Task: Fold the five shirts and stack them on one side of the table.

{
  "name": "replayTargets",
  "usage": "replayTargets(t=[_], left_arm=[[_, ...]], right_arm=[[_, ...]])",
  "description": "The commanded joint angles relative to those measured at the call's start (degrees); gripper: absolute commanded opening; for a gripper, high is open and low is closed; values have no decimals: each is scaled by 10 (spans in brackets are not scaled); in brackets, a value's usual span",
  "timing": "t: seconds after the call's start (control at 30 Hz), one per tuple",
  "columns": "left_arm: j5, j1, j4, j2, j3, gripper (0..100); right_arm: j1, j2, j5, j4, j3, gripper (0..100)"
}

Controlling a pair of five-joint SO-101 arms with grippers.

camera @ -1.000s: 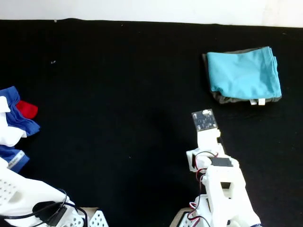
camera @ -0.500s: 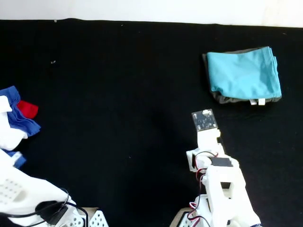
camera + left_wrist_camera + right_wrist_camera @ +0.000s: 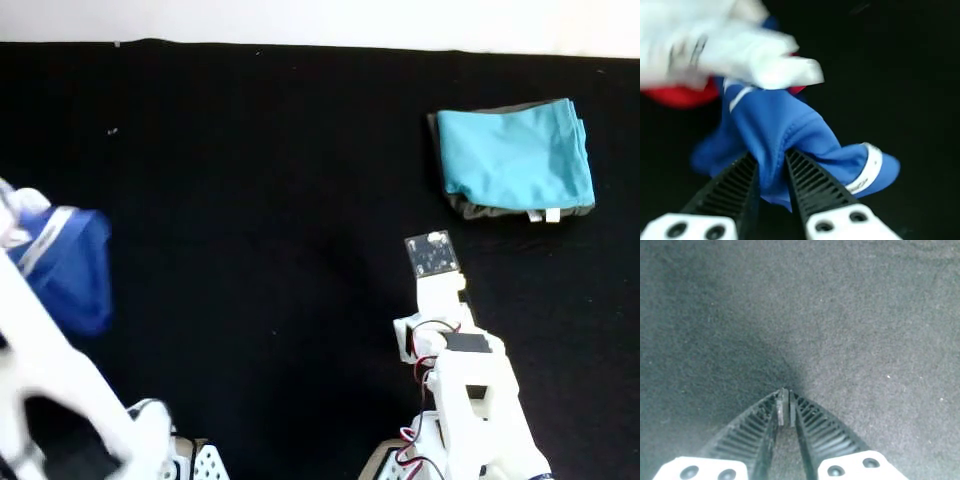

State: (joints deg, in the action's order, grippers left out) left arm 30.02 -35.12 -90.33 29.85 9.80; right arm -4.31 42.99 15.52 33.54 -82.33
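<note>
The black counter (image 3: 250,150) spans the high view. The left arm (image 3: 50,370) rises from 7 o'clock toward the 9 o'clock edge as a blurred white shape. The right arm (image 3: 470,400) stands at 5 o'clock, pointing toward 12.

At 2 o'clock on the counter a folded teal shirt (image 3: 515,155) lies flat on top of a dark garment (image 3: 478,210), whose edge shows along its near side and at its 9 o'clock side. This stack is well apart from both arms.

At 9 o'clock a bunched blue shirt (image 3: 65,270) with white trim sits at the end of the left arm. In the left wrist view the left claw (image 3: 771,165) is clamped on a fold of this blue shirt (image 3: 785,125). White fabric (image 3: 740,50) and red fabric (image 3: 682,95) show blurred beyond it; I cannot tell whether they are separate shirts.

The right claw (image 3: 785,407) is closed, fingertips touching with nothing between them, just above bare counter.
</note>
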Motion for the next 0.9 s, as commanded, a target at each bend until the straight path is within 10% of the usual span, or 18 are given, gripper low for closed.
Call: replayTargets(t=[0.0,0.27,0.87], left_arm=[[-27,137,39,102,1,8],[-129,332,135,127,0,8],[-202,433,220,0,-176,114]], right_arm=[[8,2,-6,-10,-4,23],[8,2,-6,-10,-4,23],[8,2,-6,-10,-4,23]])
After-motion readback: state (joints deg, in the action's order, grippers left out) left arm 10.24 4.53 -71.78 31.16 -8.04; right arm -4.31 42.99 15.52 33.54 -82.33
